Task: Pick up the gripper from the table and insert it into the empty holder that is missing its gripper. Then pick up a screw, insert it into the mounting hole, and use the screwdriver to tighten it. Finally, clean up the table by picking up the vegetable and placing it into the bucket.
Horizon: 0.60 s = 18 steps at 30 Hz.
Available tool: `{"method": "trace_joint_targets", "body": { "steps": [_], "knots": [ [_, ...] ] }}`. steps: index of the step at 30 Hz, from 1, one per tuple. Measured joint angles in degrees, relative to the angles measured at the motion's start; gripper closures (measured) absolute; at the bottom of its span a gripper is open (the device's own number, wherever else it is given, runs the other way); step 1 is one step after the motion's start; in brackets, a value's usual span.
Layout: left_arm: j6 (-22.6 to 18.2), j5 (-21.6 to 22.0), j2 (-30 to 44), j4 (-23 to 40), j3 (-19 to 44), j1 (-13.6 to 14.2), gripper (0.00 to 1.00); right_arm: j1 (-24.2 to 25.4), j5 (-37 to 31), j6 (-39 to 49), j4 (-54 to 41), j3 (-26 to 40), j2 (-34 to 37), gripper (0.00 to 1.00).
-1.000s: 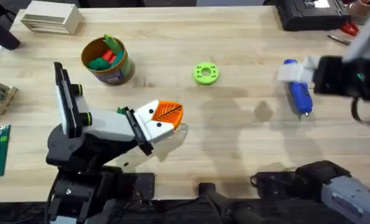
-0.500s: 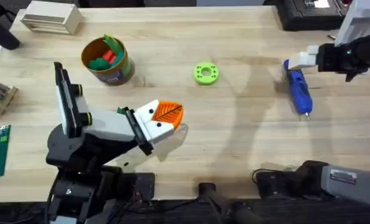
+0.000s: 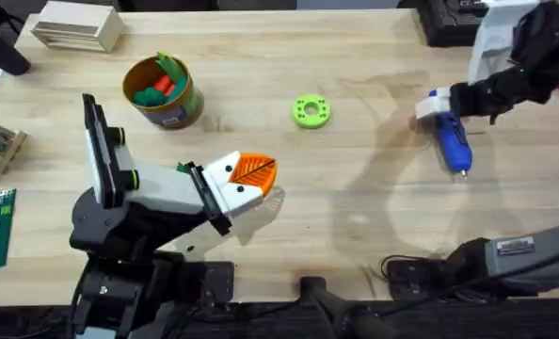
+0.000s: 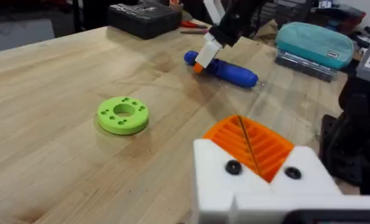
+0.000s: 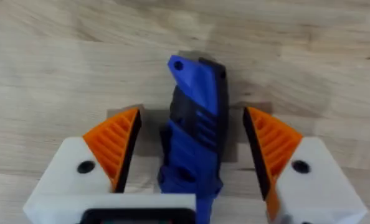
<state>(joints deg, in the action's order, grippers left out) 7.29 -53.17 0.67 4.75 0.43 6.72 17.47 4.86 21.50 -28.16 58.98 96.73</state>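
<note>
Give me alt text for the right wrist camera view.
The right hand is open around the blue screwdriver, one orange ribbed finger on each side with gaps between. The screwdriver lies flat on the wooden table.

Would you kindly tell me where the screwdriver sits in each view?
Overhead: screwdriver at right on the table, right gripper at its far end.
Left wrist: screwdriver beyond the green ring.
Right wrist: screwdriver between the open fingers.
Shared landmark: the right gripper.
</note>
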Motion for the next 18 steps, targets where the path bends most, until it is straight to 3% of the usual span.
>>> {"method": "trace_joint_targets", "body": {
  "steps": [5,7,8,13,18],
  "knots": [
    [0.00,0.00,0.02,0.00,0.00,0.00,0.993,0.13,-0.01,0.08,0.29,0.07,1.27,0.123],
    [0.00,0.00,0.02,0.00,0.00,0.00,0.993,0.12,0.15,0.28,0.34,0.07,1.28,0.212],
    [0.00,0.00,0.00,0.00,0.00,0.00,0.993,0.13,0.22,0.55,0.35,0.07,1.27,0.303],
    [0.00,0.00,0.00,0.00,0.00,0.00,0.993,0.22,0.22,1.10,1.59,0.07,1.51,0.943],
    [0.00,0.00,0.00,0.00,0.00,0.00,0.993,0.24,0.35,0.06,1.35,0.19,1.48,0.972]
  ]
}}
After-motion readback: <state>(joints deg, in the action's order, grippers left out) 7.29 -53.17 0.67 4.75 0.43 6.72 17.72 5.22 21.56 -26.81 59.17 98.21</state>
